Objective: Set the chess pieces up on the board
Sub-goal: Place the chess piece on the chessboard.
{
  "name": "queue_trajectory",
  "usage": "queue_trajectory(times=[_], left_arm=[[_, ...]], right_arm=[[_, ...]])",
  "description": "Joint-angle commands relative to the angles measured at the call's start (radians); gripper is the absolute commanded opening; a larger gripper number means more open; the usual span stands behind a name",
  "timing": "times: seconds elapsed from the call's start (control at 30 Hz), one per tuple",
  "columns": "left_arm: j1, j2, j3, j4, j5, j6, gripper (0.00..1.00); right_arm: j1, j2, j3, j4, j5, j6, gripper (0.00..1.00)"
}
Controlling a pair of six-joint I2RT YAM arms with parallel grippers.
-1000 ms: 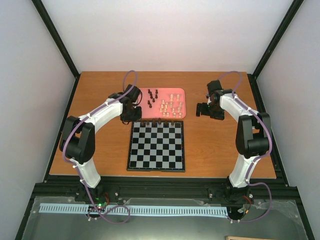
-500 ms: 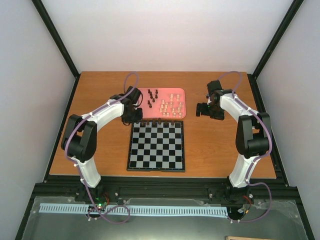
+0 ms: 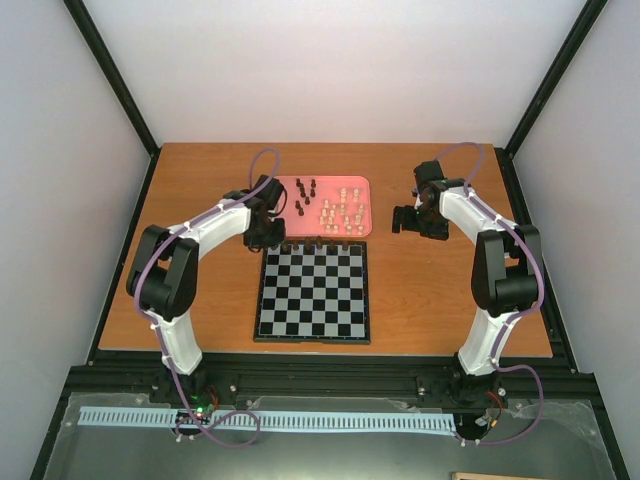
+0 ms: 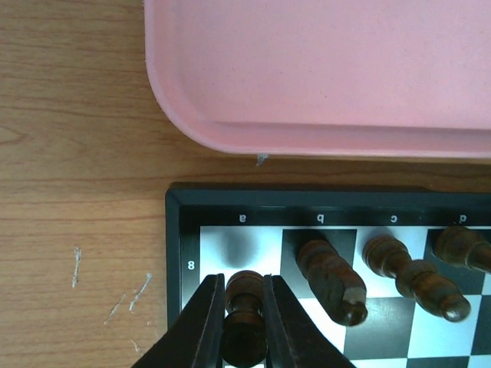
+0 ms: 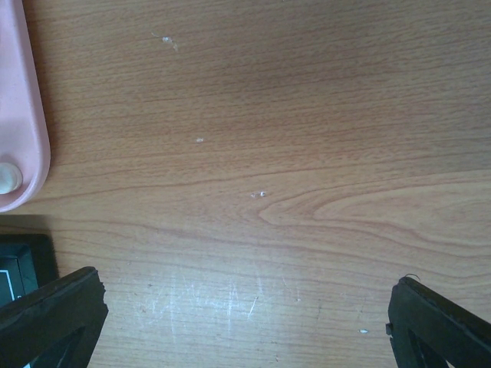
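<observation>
Left gripper point(image 4: 242, 285) pinching dark piece point(image 4: 245, 310) at 10 o'clock corner of board point(image 4: 175, 253); right gripper point(image 5: 245, 303) spread over bench point(image 5: 307, 115).

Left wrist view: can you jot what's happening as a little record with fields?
Left fingers: shut on a dark brown chess piece
Where: corner square, column a, row 8, of the black and silvery-white chequerboard
Neighbours: three more dark pieces in the same row
Beyond board: pink plastic tray, on wooden table
Right fingers: open over bare wood, holding nothing
</observation>
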Motion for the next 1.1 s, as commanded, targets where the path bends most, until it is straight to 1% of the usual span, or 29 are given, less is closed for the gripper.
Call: queue_trajectory(times=[0.0, 0.3, 0.4, 0.57, 0.83, 1.03, 1.07], left_arm=[[0.003, 0.021, 0.002, 0.039, -0.030, 0.003, 0.01], [0.003, 0.052, 0.007, 0.054, -0.036, -0.004, 0.02], [0.003, 0.057, 0.005, 0.054, -0.039, 0.001, 0.06], [0.003, 0.051, 0.002, 0.047, -0.030, 0.005, 0.09], [0.003, 0.021, 0.001, 0.017, -0.021, 0.030, 0.20], [0.003, 0.001, 0.003, -0.005, -0.012, 0.051, 0.37], [0.003, -0.004, 0.004, -0.008, -0.016, 0.055, 0.39]], right_arm=[[0.005, -0.029, -0.007, -0.001, 0.007, 0.010, 1.00], [0.005, -0.021, 0.002, -0.008, 0.005, 0.008, 1.00], [0.005, -0.020, 0.002, -0.007, 0.006, 0.008, 1.00], [0.005, -0.018, -0.001, -0.007, 0.006, 0.008, 1.00], [0.005, -0.017, -0.008, 0.002, -0.004, 0.011, 1.00], [0.005, -0.018, -0.011, 0.007, -0.006, 0.011, 1.00], [0.005, -0.019, -0.013, 0.008, -0.007, 0.012, 1.00]])
